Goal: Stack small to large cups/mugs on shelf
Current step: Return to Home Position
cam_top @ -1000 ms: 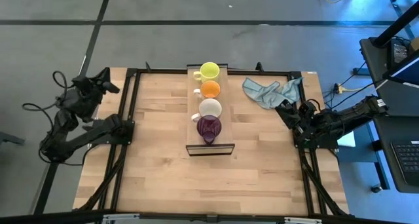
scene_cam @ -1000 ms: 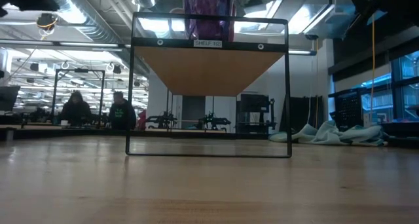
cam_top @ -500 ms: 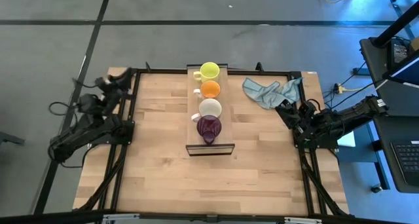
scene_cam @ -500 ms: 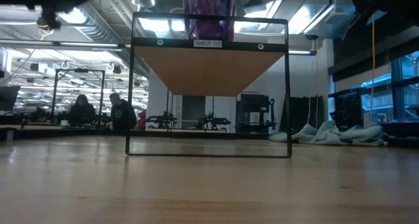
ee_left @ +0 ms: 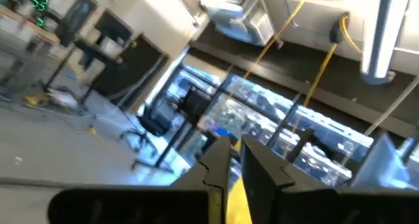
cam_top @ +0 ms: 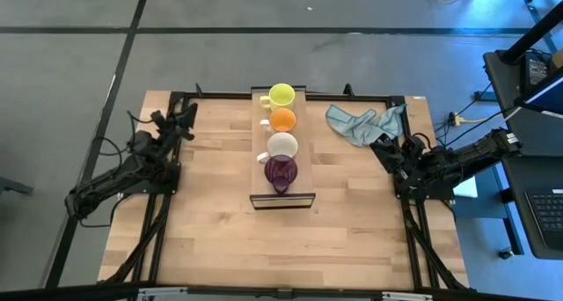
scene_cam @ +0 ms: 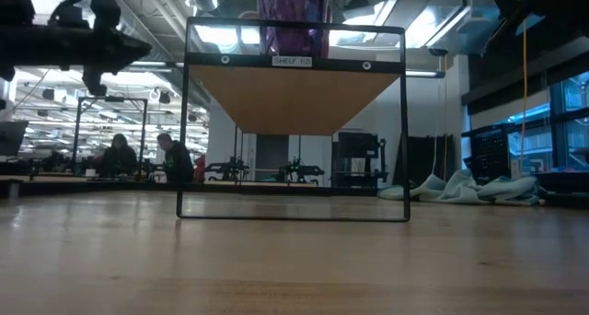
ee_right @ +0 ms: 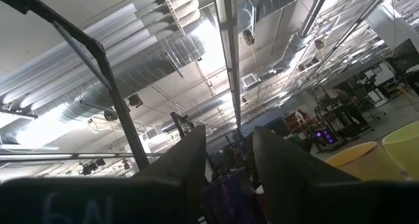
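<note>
Four mugs stand in a row on the long light-wood shelf (cam_top: 303, 182): yellow (cam_top: 281, 95) at the far end, then orange (cam_top: 282, 120), white (cam_top: 282, 146) and dark purple (cam_top: 281, 172) at the near end by the dark frame (scene_cam: 294, 122). Each rests on its base. The low view shows the purple mug (scene_cam: 293, 20) on top of the shelf. My left gripper (cam_top: 185, 114) is over the table's left edge, well left of the shelf; its fingers are close together and empty (ee_left: 236, 144). My right gripper (cam_top: 384, 148) is at the table's right edge, open by a small gap and empty (ee_right: 229, 135).
A blue-grey cloth (cam_top: 362, 123) lies crumpled at the far right of the table, right of the shelf and just beyond my right gripper. Dark frame rails (cam_top: 167, 195) run along the table's left and right edges. Bare wood lies near the front edge (cam_top: 281, 248).
My left arm has swung from outside the table's left edge toward the shelf, and its gripper now stands over the left rail. In the low view it has come in at the top left. The mugs and my right arm have kept still.
</note>
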